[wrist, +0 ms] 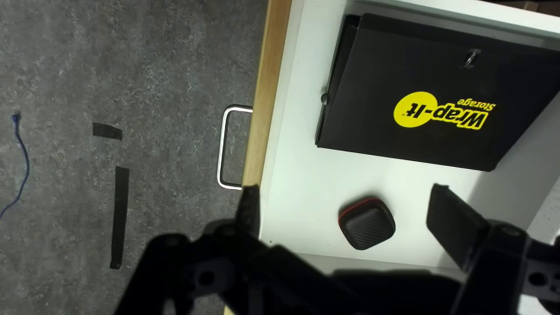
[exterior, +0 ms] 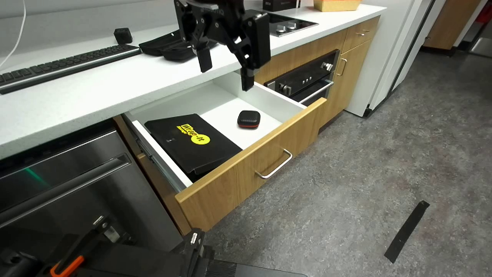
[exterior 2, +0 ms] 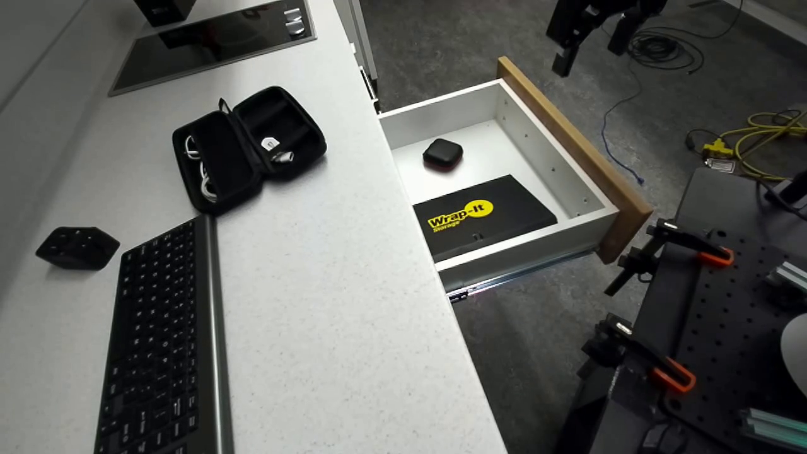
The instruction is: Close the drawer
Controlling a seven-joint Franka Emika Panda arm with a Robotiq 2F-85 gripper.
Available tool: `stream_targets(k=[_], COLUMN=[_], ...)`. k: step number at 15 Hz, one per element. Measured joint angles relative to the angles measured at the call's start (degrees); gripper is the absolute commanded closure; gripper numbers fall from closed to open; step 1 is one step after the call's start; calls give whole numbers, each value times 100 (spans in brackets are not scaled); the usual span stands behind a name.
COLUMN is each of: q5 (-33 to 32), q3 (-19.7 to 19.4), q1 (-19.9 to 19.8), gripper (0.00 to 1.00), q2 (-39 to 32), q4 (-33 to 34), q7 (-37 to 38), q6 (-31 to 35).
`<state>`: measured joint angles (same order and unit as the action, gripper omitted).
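Note:
The drawer [exterior: 230, 184] is pulled well out of the cabinet, with a light-wood front, white inner walls and a silver bar handle [exterior: 275, 165]. It shows in an exterior view with its wood front [exterior 2: 570, 139] away from the counter. In the wrist view the drawer's wood edge [wrist: 262, 96] and the handle [wrist: 222, 146] lie left of centre. My gripper [exterior: 226, 73] is open and empty, above the drawer and apart from it. It also shows in an exterior view [exterior 2: 591, 53] and in the wrist view [wrist: 344, 203], pointing down over the drawer's inside.
Inside the drawer lie a black Wrap-It box [exterior: 192, 142] and a small black case [exterior: 248, 119]. The white counter [exterior 2: 328, 284] bears a keyboard [exterior 2: 157, 340], an open black case [exterior 2: 249, 148] and a hob [exterior 2: 214, 41]. A black base with orange clamps [exterior 2: 719, 328] stands near the drawer front.

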<state>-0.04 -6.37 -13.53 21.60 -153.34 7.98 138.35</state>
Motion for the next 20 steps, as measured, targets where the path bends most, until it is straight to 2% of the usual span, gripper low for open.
stream_targets(k=[4, 9, 12, 15, 20], q5=[-59, -434, -458, -353, 31], q3=[-59, -450, -761, -1041, -1123], q1=[-68, -574, -856, -920, -874], gripper=[0, 0, 0, 0, 0], q2=[-102, -688, -1233, -1910, -3239], q4=[9, 116, 315, 574, 991], q7=[0, 13, 76, 302, 866], q6=[31, 751, 1200, 1585, 2217])
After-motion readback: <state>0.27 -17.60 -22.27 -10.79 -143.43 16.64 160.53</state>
